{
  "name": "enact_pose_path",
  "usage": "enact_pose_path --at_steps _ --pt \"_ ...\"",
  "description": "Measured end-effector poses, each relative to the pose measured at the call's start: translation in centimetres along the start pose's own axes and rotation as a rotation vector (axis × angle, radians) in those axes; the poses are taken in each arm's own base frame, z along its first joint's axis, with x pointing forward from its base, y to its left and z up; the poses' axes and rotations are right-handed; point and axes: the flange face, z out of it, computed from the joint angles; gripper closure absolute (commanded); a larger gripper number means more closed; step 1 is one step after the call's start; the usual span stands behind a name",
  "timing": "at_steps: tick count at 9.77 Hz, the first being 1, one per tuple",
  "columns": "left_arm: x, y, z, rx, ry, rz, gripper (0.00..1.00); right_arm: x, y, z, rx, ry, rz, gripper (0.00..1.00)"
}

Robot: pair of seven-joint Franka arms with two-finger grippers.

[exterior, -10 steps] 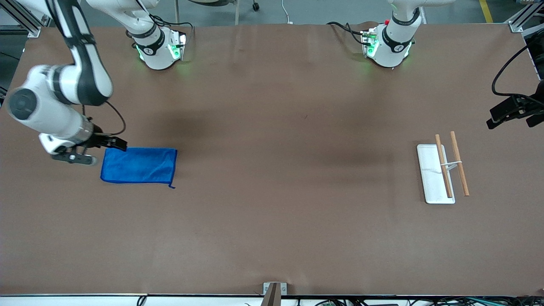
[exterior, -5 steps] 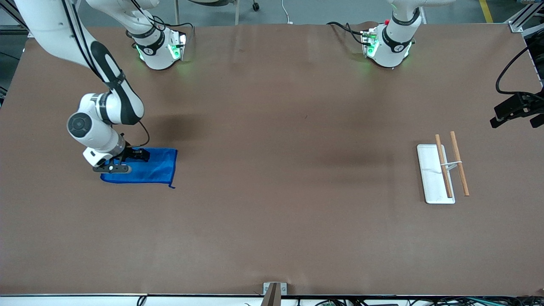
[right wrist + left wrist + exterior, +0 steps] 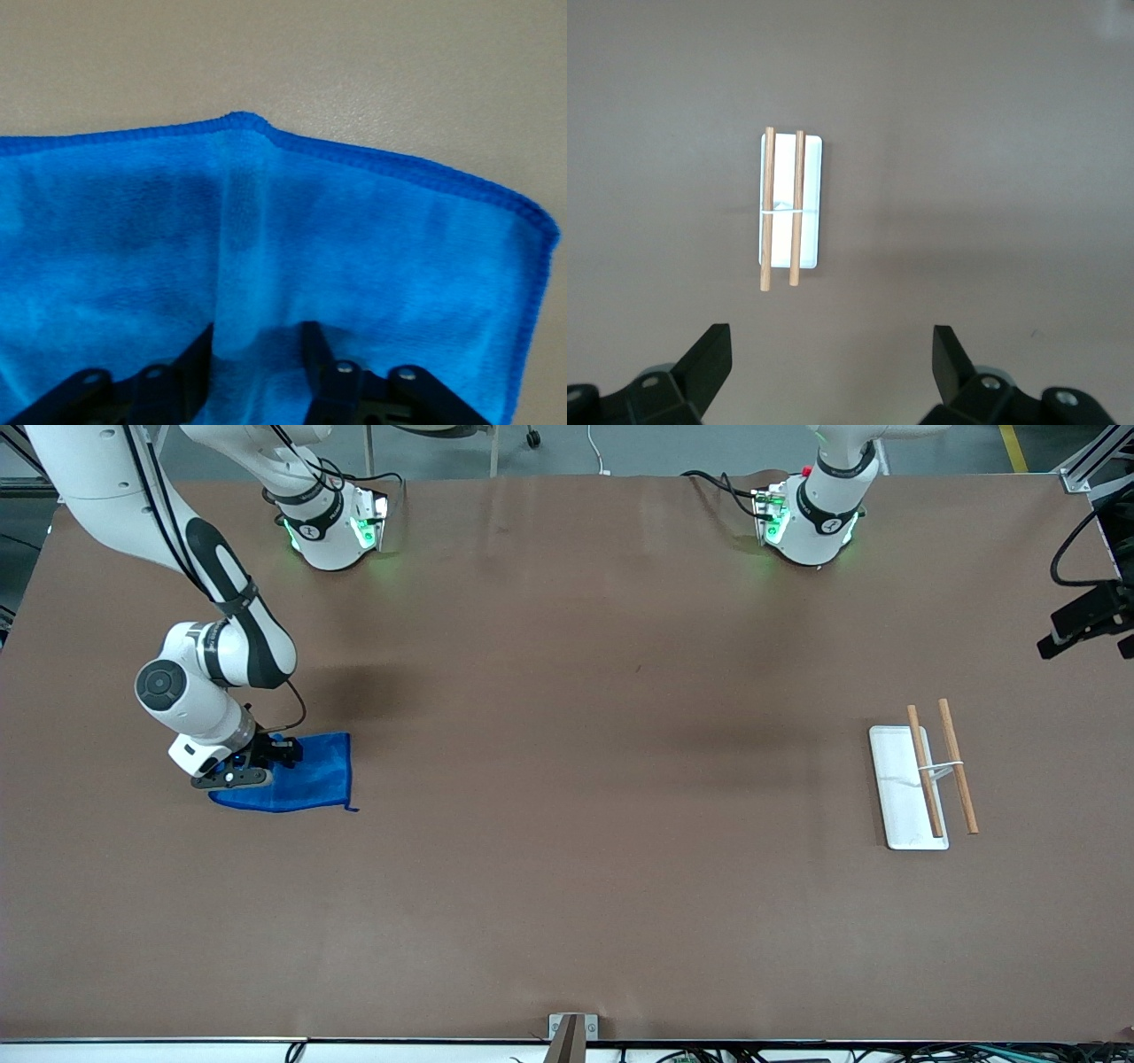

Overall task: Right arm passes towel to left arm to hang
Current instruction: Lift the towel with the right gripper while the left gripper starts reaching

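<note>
The towel [image 3: 297, 777], bright blue with a darker stitched hem, sat on the brown table [image 3: 567, 886] toward the right arm's end. Its small corner loop [image 3: 353, 808] stuck out at the corner closest to the camera. One end of the cloth was bunched and raised into a ridge.

Right gripper [image 3: 251, 764]: down on that bunched end of the towel. In the right wrist view the two dark fingers [image 3: 323, 359] stood on either side of a raised fold of blue cloth [image 3: 257, 292], closing on it, the claw not yet clamped on the towel. The hem [image 3: 399, 168] ran in a curved line across the fabric ahead of the fingers.

Hanging rack [image 3: 921, 784]: a white flat base carrying two wooden rods joined by a thin white cross-piece, resting on the table toward the left arm's end, well apart from the towel. It appeared whole in the left wrist view [image 3: 788, 208].

Left gripper [image 3: 831, 359]: hanging in the air over the left arm's end of the table. Its two dark fingers [image 3: 709, 359] stood wide apart with nothing between them. In the front view it showed only at the edge of the picture [image 3: 1088, 618].
</note>
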Motion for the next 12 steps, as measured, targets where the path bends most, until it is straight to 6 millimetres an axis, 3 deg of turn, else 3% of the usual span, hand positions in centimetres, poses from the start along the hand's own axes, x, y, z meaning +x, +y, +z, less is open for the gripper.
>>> enact_pose_path --at_steps 2,4,7,8,10,12 --pt "-0.2 0.3 0.6 -0.002 -0.013 0.005 0.0 0.2 0.4 -0.5 0.004 -0.019 0.014 1.0" --pt "-0.2 1.3 1.3 0.002 -0.029 0.025 0.0 1.6 0.6 -3.0 0.013 -0.07 0.019 1.0" --pt "-0.1 2.9 2.1 0.037 -0.033 0.059 0.0 4.7 0.7 -13.0 0.023 -0.079 0.019 1.0" --pt "0.0 2.9 2.1 0.039 -0.029 0.058 0.0 5.6 -0.4 -16.8 0.035 -0.082 0.022 1.0" --pt "0.3 2.8 2.1 0.05 -0.007 0.059 0.0 7.4 -4.9 -23.5 0.102 -0.079 0.027 1.0" --pt "0.8 2.9 2.6 0.058 -0.005 0.064 0.0 8.3 -10.0 -26.9 0.254 -0.047 0.029 1.0"
